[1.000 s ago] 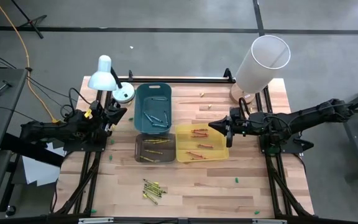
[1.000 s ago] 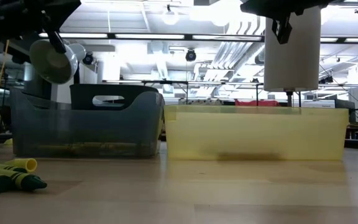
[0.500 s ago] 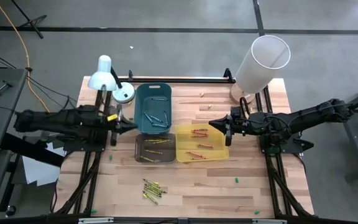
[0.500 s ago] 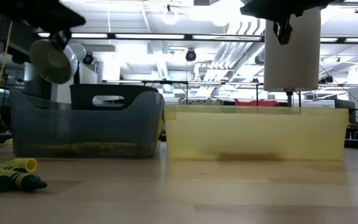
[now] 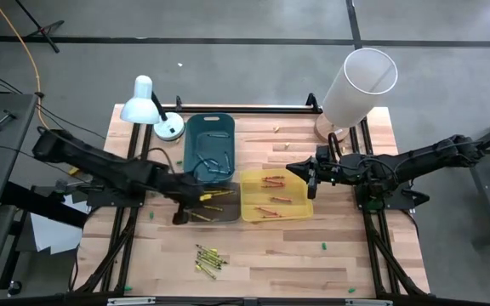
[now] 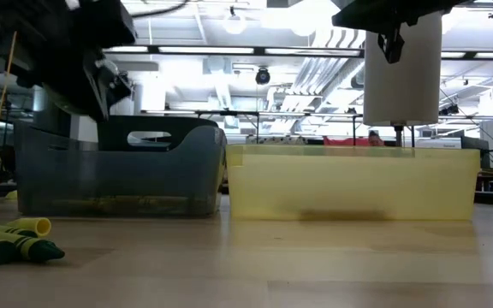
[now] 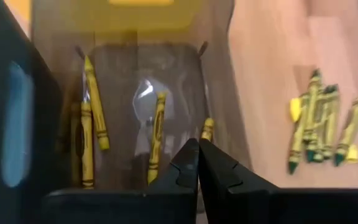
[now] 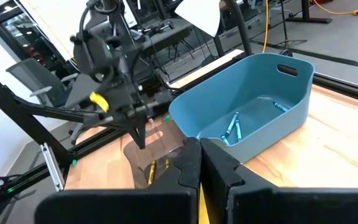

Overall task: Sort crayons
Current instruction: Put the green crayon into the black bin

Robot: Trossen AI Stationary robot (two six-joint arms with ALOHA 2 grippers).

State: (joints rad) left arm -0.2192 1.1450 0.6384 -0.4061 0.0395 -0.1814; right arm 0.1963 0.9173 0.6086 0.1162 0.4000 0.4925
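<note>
A small heap of crayons (image 5: 207, 259) is lying unsorted on the table (image 5: 347, 255). Others are sitting in 3 bins: blue (image 5: 208, 147), grey (image 5: 212, 203), yellow (image 5: 276, 195). The left gripper (image 5: 179, 216), fingers clenched and empty, is hanging over the grey bin. The right gripper (image 5: 300, 174), also clenched, is waiting beside the yellow bin. Sorting looks mostly done.

Crayons (image 5: 207, 259) lie loose on the table; others sorted in bins.
</note>
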